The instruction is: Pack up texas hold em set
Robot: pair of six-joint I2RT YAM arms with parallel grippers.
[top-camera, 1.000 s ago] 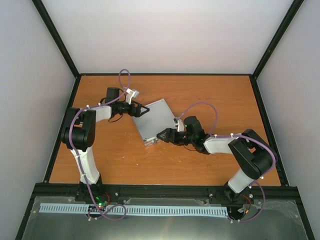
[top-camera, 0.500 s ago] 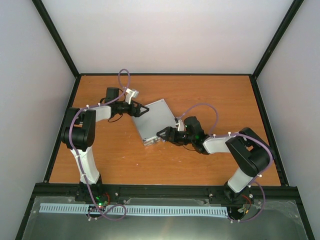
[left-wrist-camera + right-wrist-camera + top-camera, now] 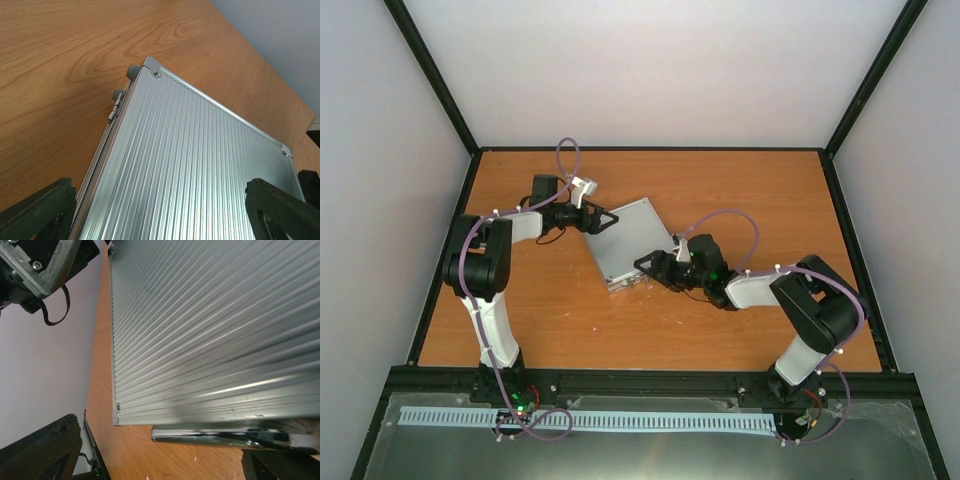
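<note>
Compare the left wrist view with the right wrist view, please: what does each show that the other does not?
Only the left wrist view shows the hinge and two grey feet on the side of the case. Only the right wrist view shows the metal handle at its edge. Both show the closed case's ribbed silver lid, the wooden table and each wrist's own spread fingers.

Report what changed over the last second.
The right claw crept slightly away from the arms' bases beside the silver case, its elbow swinging left. Nothing was gripped or released. The left claw and the closed case stayed put.
</note>
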